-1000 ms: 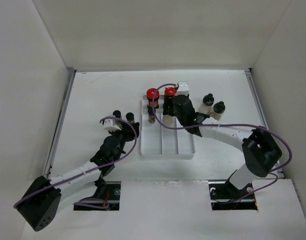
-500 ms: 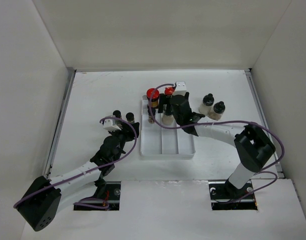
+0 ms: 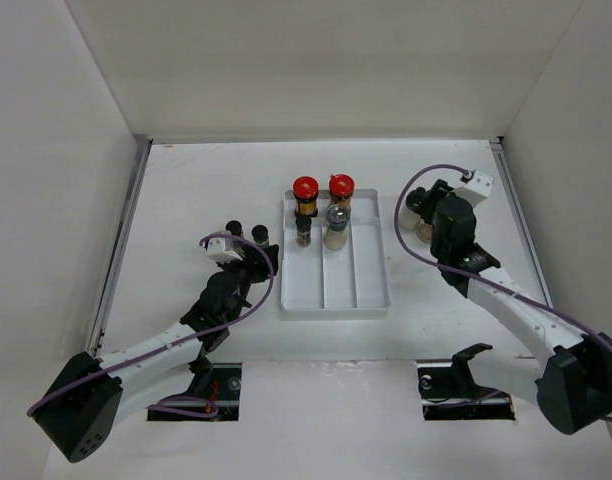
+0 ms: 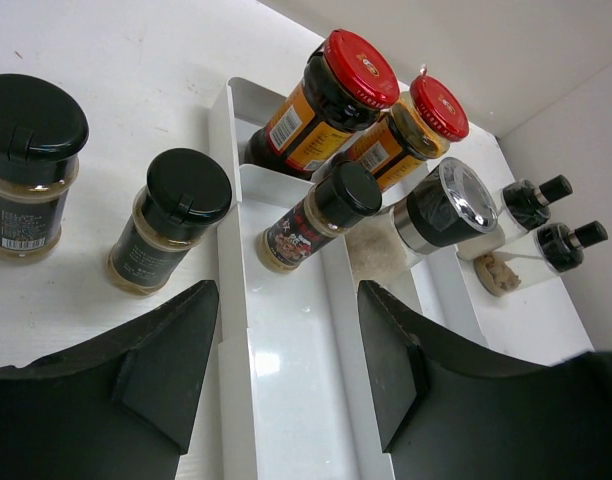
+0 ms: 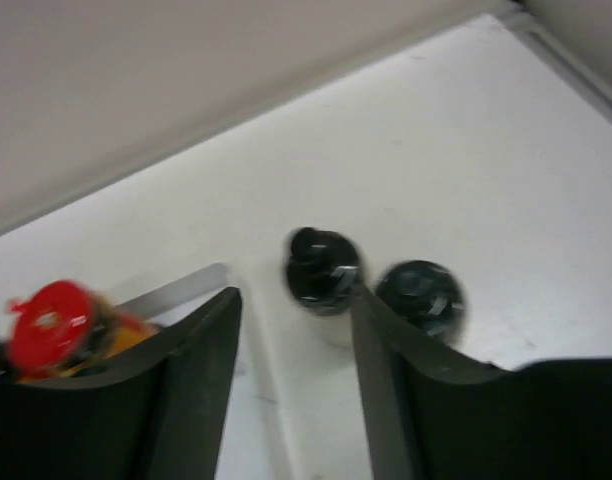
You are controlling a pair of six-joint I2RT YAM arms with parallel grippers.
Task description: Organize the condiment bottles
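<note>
White table (image 3: 186, 200) in a white-walled booth, white divided tray (image 3: 336, 290) at centre, four condiment bottles (image 3: 305, 190) at its far end, two black-capped jars (image 3: 234, 229) left of it, another pair (image 5: 323, 268) right, left gripper (image 4: 286, 300) parted and empty near the tray, right gripper (image 5: 294, 300) parted and empty by the right pair.

White tray (image 3: 336, 288), amber jars (image 4: 311, 115) with red lids, beige jars (image 4: 28, 205) with black caps, silver-topped jar (image 4: 438, 205)
</note>
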